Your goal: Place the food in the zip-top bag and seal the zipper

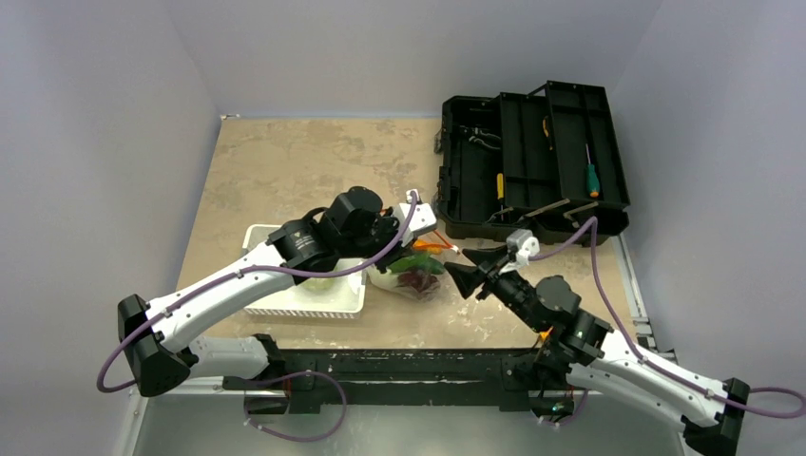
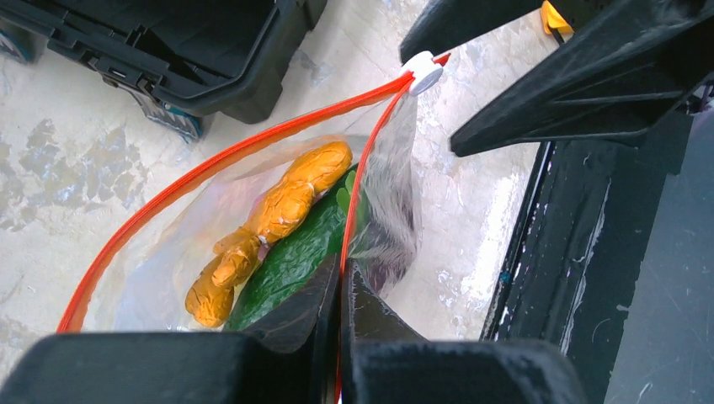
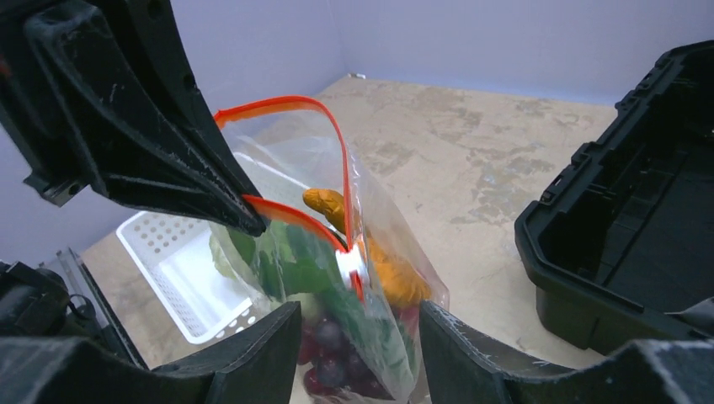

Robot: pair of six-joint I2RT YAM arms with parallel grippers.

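In mid-frame on the tabletop (image 1: pixel 285 161), the left claw (image 2: pixel 341 282) clamps the mouth of the bag (image 1: pixel 415 277) of food (image 2: pixel 286 206) to keep it taut, while the right claw (image 3: pixel 360 313), jaws parted, brackets the white slider (image 3: pixel 349 265), seemingly to drag the zipper (image 2: pixel 210 164) closed.

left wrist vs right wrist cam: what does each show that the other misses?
Left wrist only: both fingers of the left end effector pressed together on the zip-top bag's mouth edge. Right wrist only: the white basket, plus a clear look at the purple grapes low in the bag. Both: the open zipper, its white slider, the orange pieces, the black toolbox.
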